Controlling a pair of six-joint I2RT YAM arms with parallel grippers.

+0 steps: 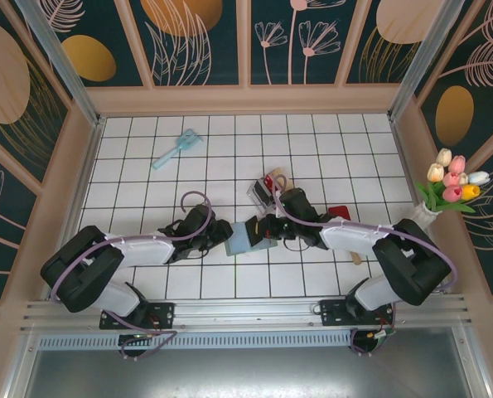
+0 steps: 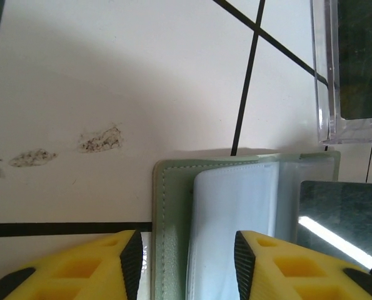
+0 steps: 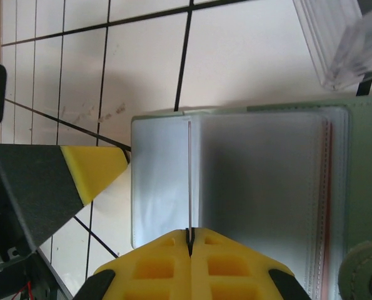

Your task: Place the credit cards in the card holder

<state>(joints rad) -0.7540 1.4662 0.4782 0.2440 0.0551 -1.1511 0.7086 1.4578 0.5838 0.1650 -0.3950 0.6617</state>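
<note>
The sage-green card holder lies open on the tiles, its clear sleeves face up; from above it is a bluish patch between the two arms. My left gripper is open and low, its yellow fingers straddling the holder's green edge and one sleeve without pressing them. My right gripper is shut on a thin credit card, edge-on and upright over the sleeves. In the left wrist view that card is dark and glossy. A red object with a wooden handle lies partly under the right arm.
A clear plastic box holding something dark stands just behind the holder; its corner is close to my left fingers. A light-blue brush lies far left. A vase of tulips stands at the right wall.
</note>
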